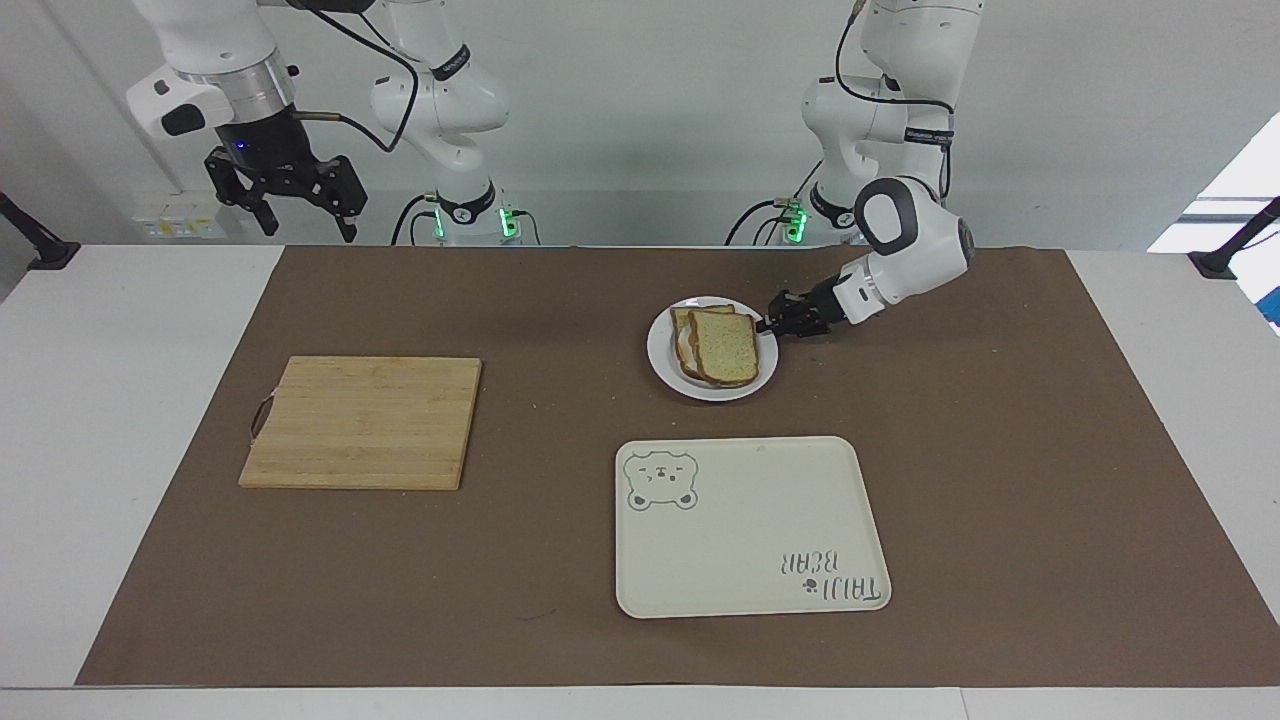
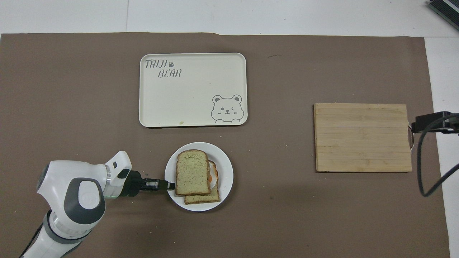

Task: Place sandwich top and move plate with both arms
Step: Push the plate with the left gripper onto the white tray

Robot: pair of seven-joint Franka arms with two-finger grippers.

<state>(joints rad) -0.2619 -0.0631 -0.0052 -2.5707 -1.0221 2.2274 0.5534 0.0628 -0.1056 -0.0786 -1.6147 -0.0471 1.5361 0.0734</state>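
The small white plate (image 1: pixel 663 368) (image 2: pixel 226 179) rests on the brown mat, nearer to the robots than the tray. On it the sandwich top (image 1: pixel 727 346) (image 2: pixel 192 172), a plain speckled slice, lies over a lower slice (image 2: pixel 203 199) with a bit of egg showing between them. My left gripper (image 1: pixel 768 326) (image 2: pixel 171 185) reaches in low and slanted down from the left arm's end, its fingers part closed at the plate's rim. My right gripper (image 1: pixel 308 232) hangs open and empty, high over the table at the right arm's end.
A cream tray (image 1: pixel 750 525) (image 2: pixel 193 93) with a bear drawing lies farther from the robots than the plate. A wooden cutting board (image 1: pixel 362 420) (image 2: pixel 362 138) lies toward the right arm's end. A black cable (image 2: pixel 428 157) of the right arm hangs beside the board.
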